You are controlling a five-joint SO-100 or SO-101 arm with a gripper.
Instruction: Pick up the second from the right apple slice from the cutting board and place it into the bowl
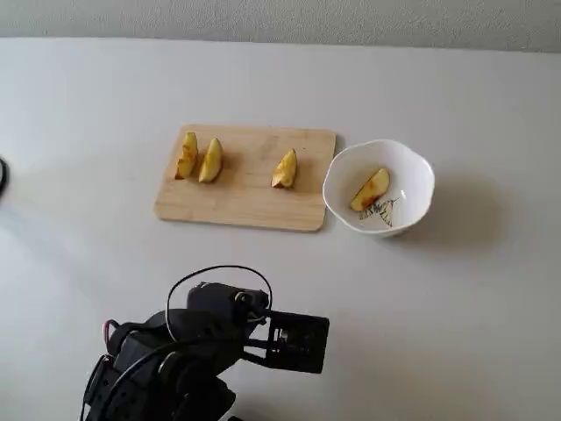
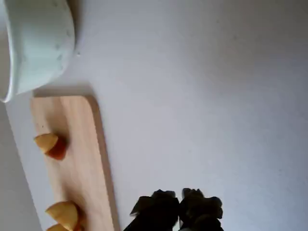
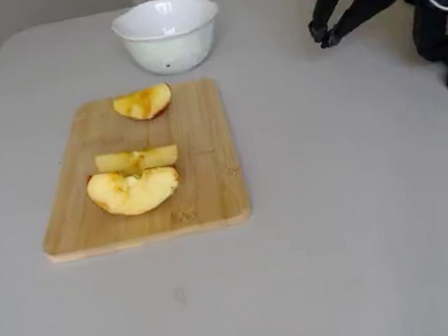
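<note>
An apple slice point(image 1: 371, 189) lies inside the white bowl point(image 1: 419, 174), which sits just beside the cutting board point(image 1: 250, 193) on a pale table point(image 1: 491, 298). Three other wedges point(image 1: 210, 160) rest on the board. The black tool point(image 3: 324, 34) hangs apart over bare table, its fingertips nearly together and empty. In the wrist view the bowl and the lowest wedge are cut off.

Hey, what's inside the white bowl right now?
One apple slice lies inside the bowl, next to a small dark mark on the bottom. In the low fixed view the bowl's wall hides the inside. Three other slices remain on the cutting board.
</note>
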